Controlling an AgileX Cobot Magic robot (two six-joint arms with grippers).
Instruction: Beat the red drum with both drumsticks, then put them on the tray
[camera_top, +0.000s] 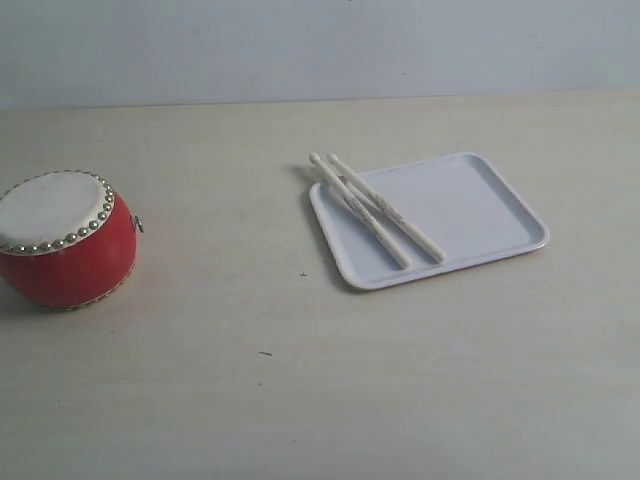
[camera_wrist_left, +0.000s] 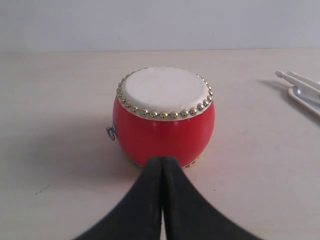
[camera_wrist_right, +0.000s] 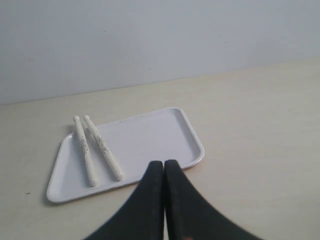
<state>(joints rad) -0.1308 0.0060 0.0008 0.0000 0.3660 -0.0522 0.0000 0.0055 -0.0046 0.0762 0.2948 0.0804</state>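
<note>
Lying on the tray (camera_top: 480, 200), the drumsticks (camera_top: 385, 208) sit far from the red drum (camera_top: 70, 265); both jaws pinched together, empty.

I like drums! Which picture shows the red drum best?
The left wrist view: the red drum sits whole, close, centered. The exterior view shows it small, at the edge; the right wrist view misses it.

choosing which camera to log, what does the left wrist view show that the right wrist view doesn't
Only the left wrist view: the red drum and the left gripper, jaws together. Only the right wrist view: the whole tray, the drumsticks end to end, and the right gripper, jaws together. Both: the table, one tray corner and the drumsticks' tips poking past its rim.
</note>
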